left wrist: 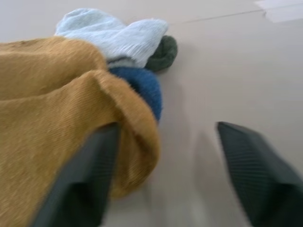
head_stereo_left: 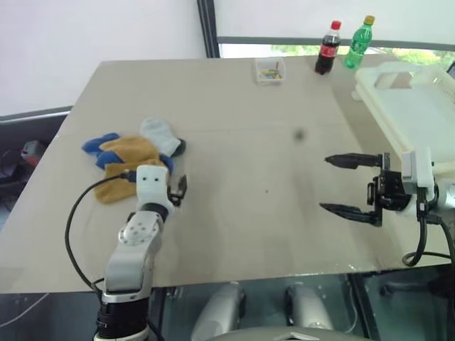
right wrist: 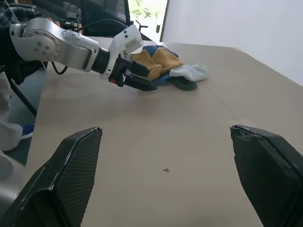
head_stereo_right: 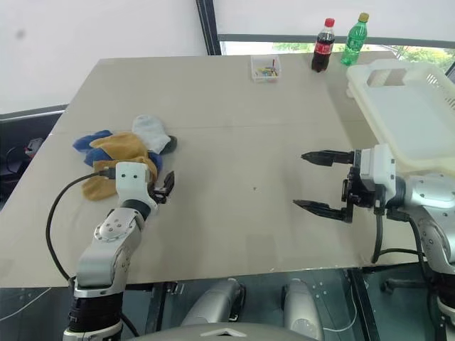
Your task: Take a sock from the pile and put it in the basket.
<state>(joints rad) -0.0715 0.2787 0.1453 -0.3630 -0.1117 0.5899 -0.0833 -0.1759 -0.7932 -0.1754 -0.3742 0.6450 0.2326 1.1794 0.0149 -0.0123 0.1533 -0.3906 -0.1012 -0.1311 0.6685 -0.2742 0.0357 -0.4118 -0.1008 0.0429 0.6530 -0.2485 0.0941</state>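
The pile of soft ribbed socks lies on the table's left; the left gripper straddles a mustard fold, half open. The right gripper gapes empty beside the slotted white plastic basket.

The heap of soft knitted cloth socks looks fuzzy and finely ribbed: mustard-yellow, royal blue, and pale grey-white with a dark toe. The beige table under it is matt and smooth. The large white slotted basket at the table's right edge is smooth plastic with a faint sheen. The two bottles at the far edge are glossy plastic. The black gripper fingers have matt, cross-hatched rubbery pads.
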